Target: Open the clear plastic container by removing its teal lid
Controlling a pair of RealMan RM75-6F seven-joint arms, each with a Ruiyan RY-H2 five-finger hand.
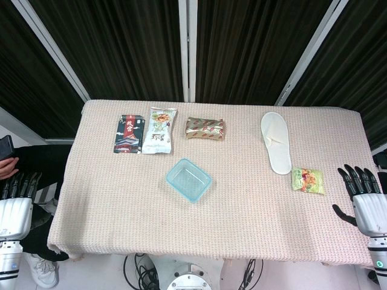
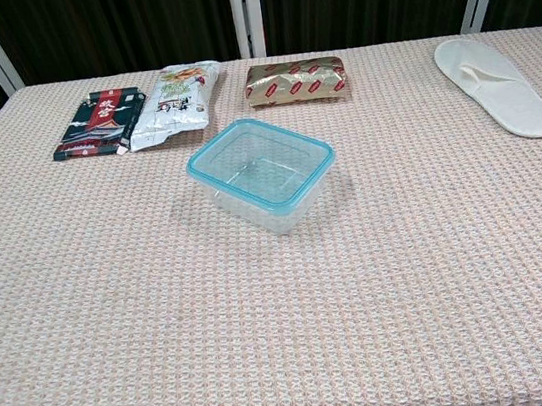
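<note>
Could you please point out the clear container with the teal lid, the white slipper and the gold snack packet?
clear container [image 2: 263, 179]: chest view, on its lid.
white slipper [image 1: 277, 145]: head view, mid-sole.
gold snack packet [image 2: 296, 80]: chest view, centre of wrapper.

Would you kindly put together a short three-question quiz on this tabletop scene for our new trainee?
1. True or false: the left hand is touching the container.
2. Which lies nearest the right hand? A) dark packet B) white slipper C) green snack packet
3. Fill in: the teal lid sits ___ the container.

Key: 1 false, both hands are at the table's sides, holding nothing. 2 C. 3 on.
</note>
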